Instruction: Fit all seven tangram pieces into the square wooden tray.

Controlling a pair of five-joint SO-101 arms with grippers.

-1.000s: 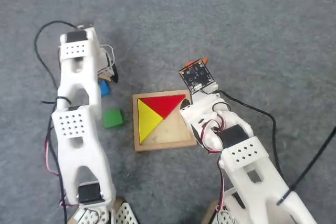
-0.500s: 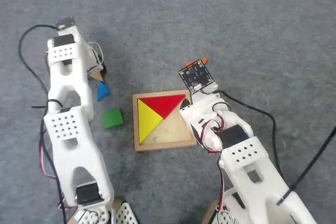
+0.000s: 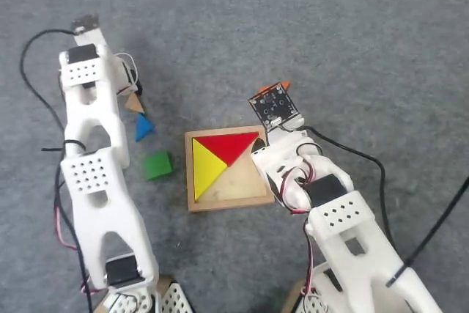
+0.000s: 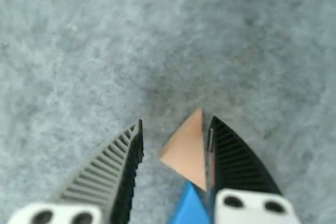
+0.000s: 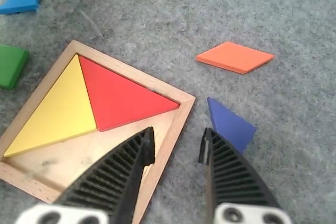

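Grey felt-like cloth covers the table, and on it we see a square wooden tray [image 3: 190, 174] near the middle. Two big triangles already lie inside it, one red [image 3: 229, 144] and one yellow [image 3: 205, 166], with bare wood beside them.

Off to the tray's side lie a green piece [image 3: 157, 165], a small blue triangle [image 3: 143, 127] and a tan triangle [image 4: 186, 150]. An orange parallelogram [image 5: 234, 56] and a dark blue triangle [image 5: 230, 125] lie on the cloth past the opposite side.

The left gripper [image 4: 175, 129] hangs low with its jaws apart around the tan triangle, one jaw just beside its edge. The right gripper [image 5: 177, 132], jaws also apart and holding nothing, hovers over the tray's rim.

We judge the step in hand to be picking up the tan triangle, with five pieces left outside. The next move calls for closing on it squarely, lifting, and carrying it to the bare wood.
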